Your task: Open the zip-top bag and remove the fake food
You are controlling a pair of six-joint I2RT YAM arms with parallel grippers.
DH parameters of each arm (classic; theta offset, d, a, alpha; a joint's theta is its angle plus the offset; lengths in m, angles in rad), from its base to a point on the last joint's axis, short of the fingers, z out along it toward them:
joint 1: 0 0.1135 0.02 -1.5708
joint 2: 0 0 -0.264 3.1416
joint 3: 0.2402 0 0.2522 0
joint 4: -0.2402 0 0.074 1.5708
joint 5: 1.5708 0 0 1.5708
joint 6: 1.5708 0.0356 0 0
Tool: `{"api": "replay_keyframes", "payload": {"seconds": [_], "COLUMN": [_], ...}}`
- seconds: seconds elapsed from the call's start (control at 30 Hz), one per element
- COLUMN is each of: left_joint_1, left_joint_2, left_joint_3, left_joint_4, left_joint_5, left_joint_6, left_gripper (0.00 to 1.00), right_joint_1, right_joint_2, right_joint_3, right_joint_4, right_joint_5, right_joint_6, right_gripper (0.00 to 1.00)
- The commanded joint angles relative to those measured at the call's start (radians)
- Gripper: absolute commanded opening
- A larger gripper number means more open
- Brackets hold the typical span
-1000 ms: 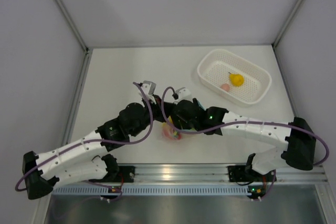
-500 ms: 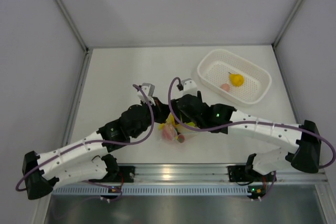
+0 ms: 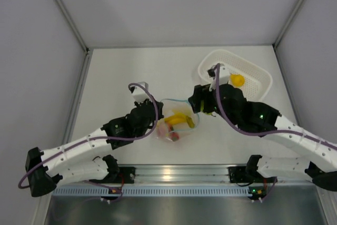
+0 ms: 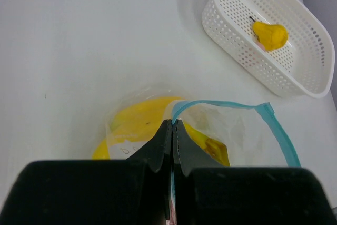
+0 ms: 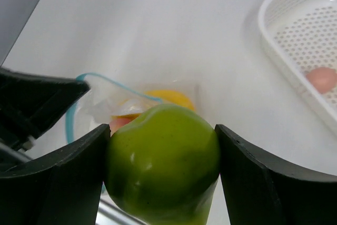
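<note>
1. Left gripper point(image 4: 172, 133): jaws pressed together with no gap showing. They pinch the light blue zip strip point(image 4: 226, 104) of the clear bag point(image 4: 237, 130) at its nearest corner.
2. The bag lies on the white table point(image 4: 79, 40), directly ahead of and below the left jaws. Its mouth stands open. The blue strip curves away from the pinch point, off to the right of these jaws.
3. Contents of the bag: yellow bananas point(image 4: 139, 122) sit just beyond the left jaw tips, behind the plastic. From above, a reddish piece point(image 3: 175, 136) shows low in the bag. I cannot tell its shape.
4. Right gripper point(image 5: 162, 130): jaws set wide and closed on a green pear point(image 5: 163, 172). The pear fills the space between the two fingers and touches both.
5. The pear is out of the bag. The bag's open mouth lies beyond the right jaws, toward their left side, and the left gripper is in view at that edge.
6. White perforated basket point(image 5: 284, 51): ahead and to the right of the right jaws, apart from them. It holds a pink piece point(image 5: 321, 79) and a yellow fruit point(image 4: 269, 34) with a dark stem, lying close together.
7. Seen from above, the two grippers face each other across the bag. The left one touches the bag's edge, and the right one is between bag and basket.
</note>
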Motion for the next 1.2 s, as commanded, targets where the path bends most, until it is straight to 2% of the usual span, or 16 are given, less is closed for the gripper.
{"api": "replay_keyframes", "payload": {"seconds": [0.0, 0.03, 0.07, 0.17, 0.27, 0.33, 0.47, 0.63, 0.73, 0.83, 0.87, 0.93, 0.97, 1.0, 1.1, 1.17], "left_joint_1": [-0.002, -0.003, -0.003, -0.002, -0.002, 0.000, 0.004, 0.030, 0.040, 0.072, 0.076, 0.090, 0.093, 0.095, 0.101, 0.102], "left_joint_2": [0.000, 0.001, 0.001, 0.009, 0.021, 0.023, 0.044, 0.055, 0.043, 0.038, 0.044, 0.049, 0.055, 0.058, 0.073, 0.084], "left_joint_3": [0.075, 0.080, 0.091, 0.130, 0.161, 0.175, 0.196, 0.218, 0.218, 0.219, 0.219, 0.219, 0.221, 0.224, 0.235, 0.242], "left_joint_4": [-0.045, -0.047, -0.049, -0.052, -0.055, -0.058, -0.061, -0.061, -0.059, -0.059, -0.059, -0.059, -0.059, -0.059, -0.059, -0.059], "left_joint_5": [-0.116, -0.126, -0.129, -0.138, -0.167, -0.181, -0.239, -0.238, -0.198, -0.134, -0.123, -0.104, -0.087, -0.083, -0.063, -0.051], "left_joint_6": [-0.062, -0.071, -0.077, -0.076, -0.068, -0.067, -0.070, -0.077, -0.084, -0.074, -0.074, -0.068, -0.067, -0.065, -0.055, -0.051], "left_gripper": [0.00, 0.00, 0.00, 0.00, 0.00, 0.00, 0.00, 0.00, 0.00, 0.00, 0.00, 0.00, 0.00, 0.00, 0.00, 0.00], "right_joint_1": [-0.179, -0.240, -0.362, -0.555, -0.672, -0.715, -0.811, -0.833, -0.847, -0.859, -0.858, -0.859, -0.861, -0.864, -0.917, -0.954], "right_joint_2": [-0.037, -0.032, -0.008, 0.069, 0.167, 0.228, 0.450, 0.665, 0.764, 0.847, 0.880, 0.893, 0.891, 0.888, 0.864, 0.821], "right_joint_3": [0.028, 0.019, 0.013, 0.007, 0.018, 0.039, 0.110, 0.246, 0.294, 0.355, 0.375, 0.401, 0.406, 0.412, 0.421, 0.409], "right_joint_4": [-0.021, -0.017, -0.007, 0.031, 0.097, 0.126, 0.197, 0.261, 0.284, 0.283, 0.251, 0.246, 0.237, 0.227, 0.214, 0.215], "right_joint_5": [0.006, -0.020, -0.014, -0.021, -0.042, -0.046, -0.071, -0.042, -0.037, -0.032, -0.032, -0.054, -0.060, -0.077, -0.324, -0.373], "right_joint_6": [-0.062, -0.088, -0.097, -0.133, -0.160, -0.177, -0.223, -0.307, -0.314, -0.335, -0.337, -0.344, -0.346, -0.341, -0.247, -0.232], "right_gripper": [0.32, 0.32, 0.32, 0.33, 0.36, 0.36, 0.36, 0.38, 0.43, 0.54, 0.64, 0.75, 0.94, 0.99, 1.00, 0.99]}}
